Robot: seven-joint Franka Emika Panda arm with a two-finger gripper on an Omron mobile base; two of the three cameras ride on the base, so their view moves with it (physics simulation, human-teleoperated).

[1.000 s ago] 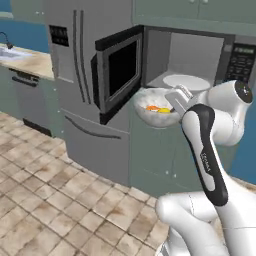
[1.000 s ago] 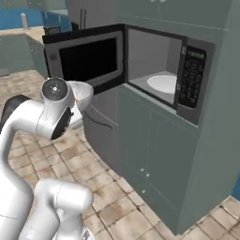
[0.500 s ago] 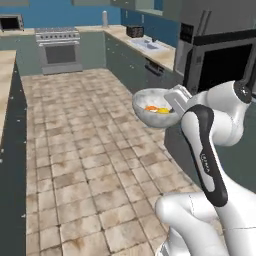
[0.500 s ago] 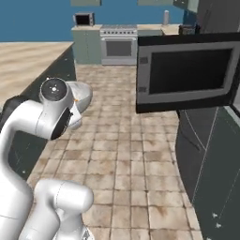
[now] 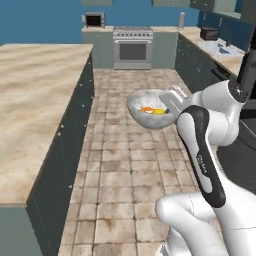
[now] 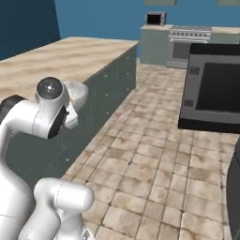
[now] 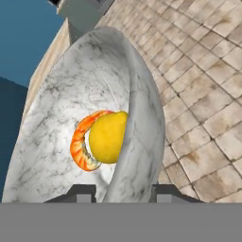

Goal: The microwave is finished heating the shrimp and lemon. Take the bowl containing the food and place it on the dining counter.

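Note:
The whitish marbled bowl (image 5: 142, 114) hangs in the air over the tiled floor, with my gripper (image 5: 170, 103) shut on its right rim. Inside it lie the orange shrimp (image 5: 146, 109) and the yellow lemon (image 5: 158, 111). In the hand view the bowl's rim (image 7: 142, 118) runs between my gripper (image 7: 124, 193) tips, with the shrimp (image 7: 79, 147) curled around the lemon (image 7: 108, 137). The dining counter (image 5: 35, 95) stretches along the left, a short way from the bowl. The microwave's open door (image 6: 213, 89) stands at the right in the right base view, where the bowl (image 6: 80, 95) peeks out behind my arm.
A stove (image 5: 133, 47) and a small countertop appliance (image 5: 93, 20) stand at the far wall. A sink counter (image 5: 220, 50) runs along the right. Tiled floor (image 5: 125, 170) lies open between the dining counter's dark base (image 6: 105, 89) and the right-hand cabinets.
The whole picture has swung from the microwave to the kitchen aisle and dining counter, so the base has turned. The bowl has stayed in my gripper's hold throughout.

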